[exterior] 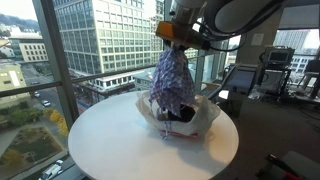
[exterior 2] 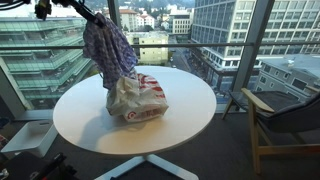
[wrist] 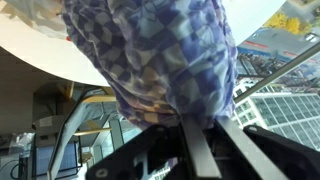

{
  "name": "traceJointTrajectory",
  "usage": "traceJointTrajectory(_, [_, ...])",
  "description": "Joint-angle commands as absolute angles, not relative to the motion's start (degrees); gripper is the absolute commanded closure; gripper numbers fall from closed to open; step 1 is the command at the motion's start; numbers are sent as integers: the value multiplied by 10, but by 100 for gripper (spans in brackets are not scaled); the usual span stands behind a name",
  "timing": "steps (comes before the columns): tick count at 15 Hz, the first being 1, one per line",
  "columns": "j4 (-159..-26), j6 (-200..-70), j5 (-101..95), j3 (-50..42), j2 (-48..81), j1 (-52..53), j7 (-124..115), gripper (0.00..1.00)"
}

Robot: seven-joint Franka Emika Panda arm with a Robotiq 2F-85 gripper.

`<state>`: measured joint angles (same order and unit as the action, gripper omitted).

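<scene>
My gripper (exterior: 172,38) is shut on the top of a blue, purple and white checked cloth (exterior: 173,80) and holds it hanging above the round white table (exterior: 110,140). The cloth's lower end reaches into or just over a white plastic bag with red print (exterior 2: 140,97) that lies on the table. In an exterior view the cloth (exterior 2: 108,45) hangs from the gripper (exterior 2: 92,17) at the upper left. In the wrist view the cloth (wrist: 150,55) fills the upper middle of the picture, pinched between the fingers (wrist: 205,125).
Floor-to-ceiling windows (exterior: 100,40) stand just behind the table. A wooden armchair (exterior 2: 285,115) stands beside the table. Desks and equipment (exterior: 275,70) stand further back in the room.
</scene>
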<state>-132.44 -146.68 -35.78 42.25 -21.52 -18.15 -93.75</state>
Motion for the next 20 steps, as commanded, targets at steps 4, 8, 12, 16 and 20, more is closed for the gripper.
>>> traceJointTrajectory(4, [-1275,-1411,-476,384,-99,-122,-983,89])
traceJointTrajectory(8, [-1256,-1351,-561,333,-35,-44,-1024,89])
traceJointTrajectory(12, [-1238,-1314,-592,257,28,37,-1032,89])
traceJointTrajectory(16, [-1224,-1326,-578,195,81,85,-1018,89])
traceJointTrajectory(20, [-1213,-1352,-559,149,125,98,-1006,89])
